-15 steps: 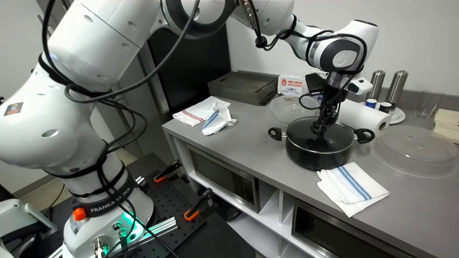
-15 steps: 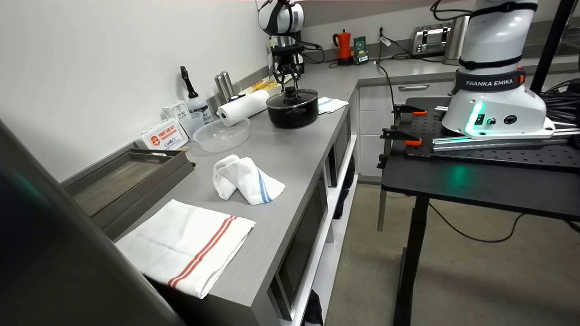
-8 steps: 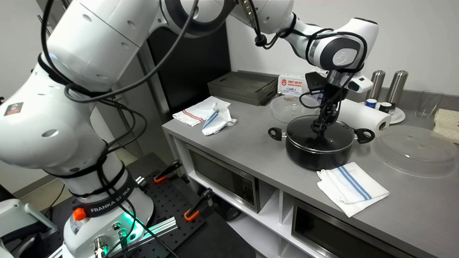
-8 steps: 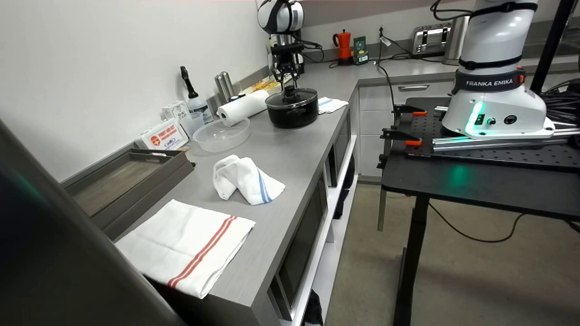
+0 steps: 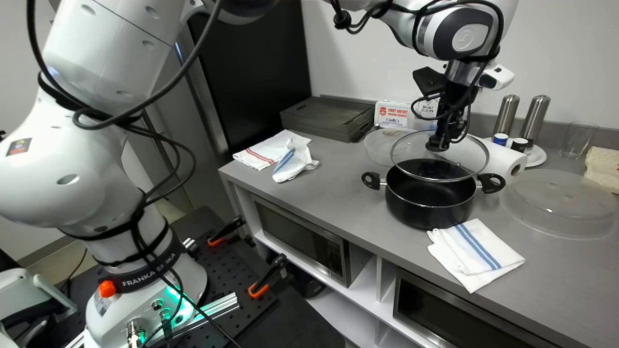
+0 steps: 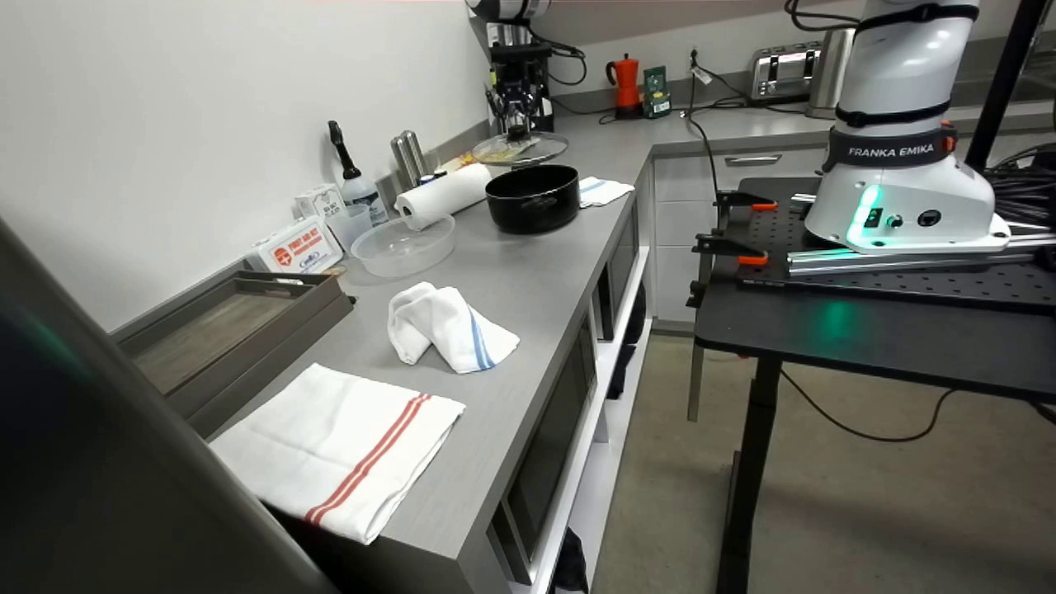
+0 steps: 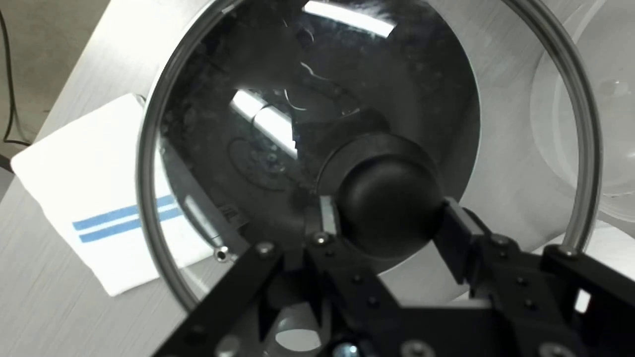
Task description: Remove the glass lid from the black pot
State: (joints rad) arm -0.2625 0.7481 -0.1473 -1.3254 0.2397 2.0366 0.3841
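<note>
Glass lid [image 5: 437, 165] hangs just below the gripper [image 7: 390, 218], fingers [image 7: 460, 243] closed on its knob [image 7: 389, 198], with the pot [image 5: 425, 213] farther beneath

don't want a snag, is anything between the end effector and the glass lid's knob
Nothing visible: the end effector is closed directly on the dark knob. The glass lid itself hangs above the black pot, apart from it.
</note>
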